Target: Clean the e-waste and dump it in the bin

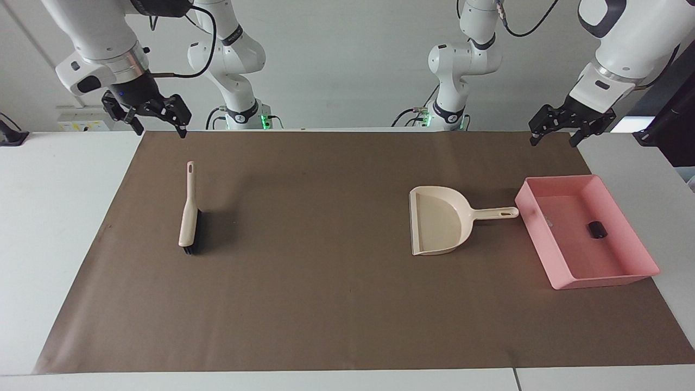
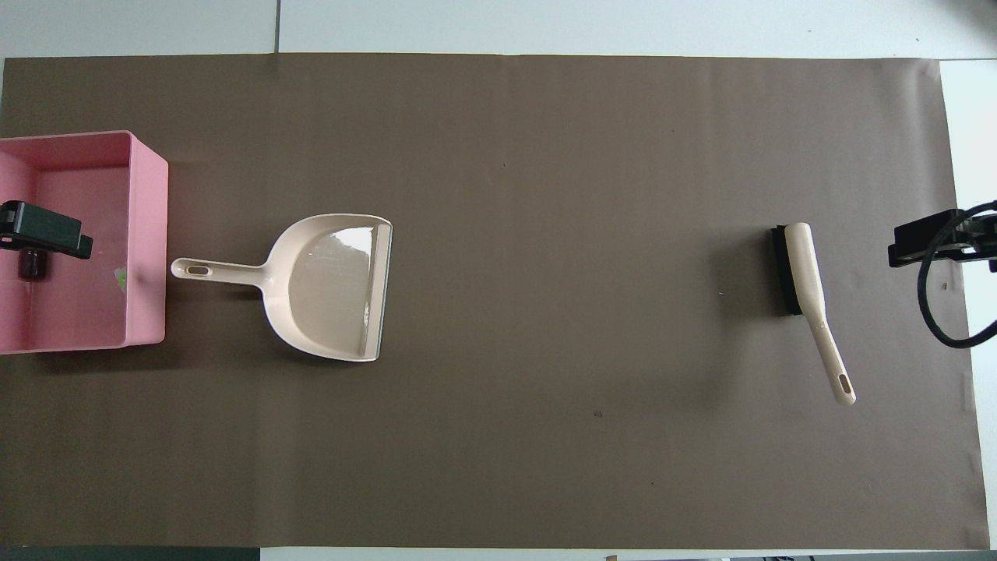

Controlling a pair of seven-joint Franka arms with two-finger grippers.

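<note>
e-waste (image 1: 596, 228): black block, white scrap | inside pink bin (image 1: 640, 270)

Place: a robot lab, set up for trials rather than daily use.
Arms: two white jointed robot arms (image 1: 233, 65) (image 1: 461, 60) are fixed at one edge of the worktop (image 1: 54, 217), with cables running along them and green lights at their bases.
Cover: a plain brown paper sheet (image 1: 336, 304) lies flat over most of the white worktop.
Walls: bare and pale grey, without shelves or decoration.
Props: a dustpan (image 1: 440, 220) and a pink tray (image 1: 559, 277) are set close together on the sheet, a brush well apart, like test items.
</note>
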